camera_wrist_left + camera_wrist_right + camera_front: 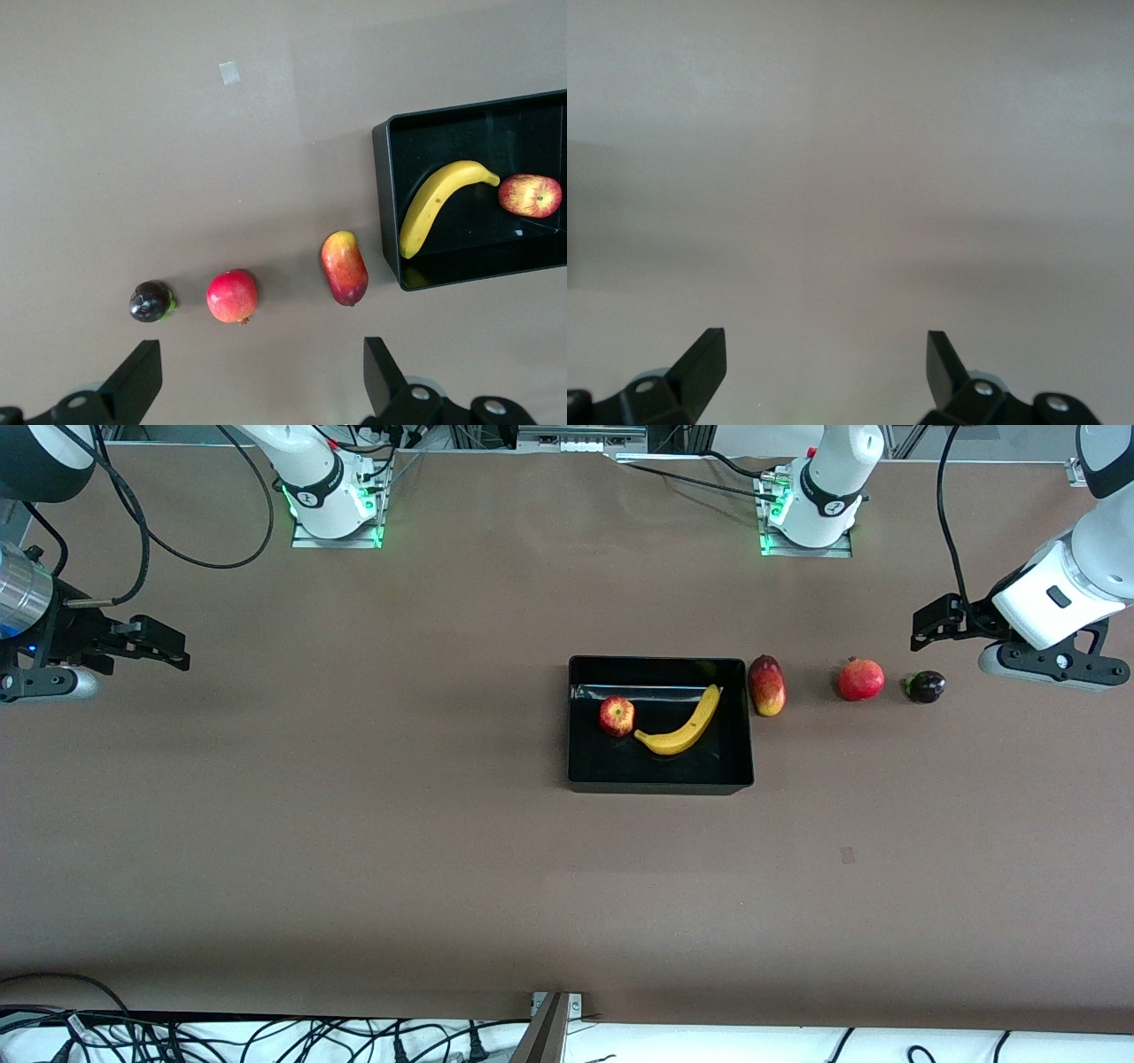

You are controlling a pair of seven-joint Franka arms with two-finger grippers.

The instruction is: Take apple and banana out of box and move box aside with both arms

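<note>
Box (660, 784), glossy black, shallow, sits on the brown table (354, 824) a bit toward the left arm's end from the table's middle. Apple (617, 716), red with yellow patches, lies inside the box on its floor, toward the wall facing the right arm's end. Banana (684, 726) lies in the box too, curved, one tip right beside the apple, touching or nearly so, the other tip pointing up toward the box corner nearest the left arm's base. Outside the box, in a row running toward the left arm's end: mango-like red-yellow fruit (767, 685) just beside the box wall, then a round red pomegranate-like fruit (861, 679), then a small dark purple fruit (926, 686) with a bit of green at it. All three rest on the table, apart from each other. Left gripper (926, 627) hangs above the table near the small dark fruit, fingers (137, 381) spread wide, nothing between them; the left wrist view looks down on the fruit row and the box end with banana and apple. Right gripper (173, 648) is up over bare table at the right arm's end, well apart from the box, fingers (700, 363) wide apart, empty; its wrist view shows only plain tabletop.
</note>
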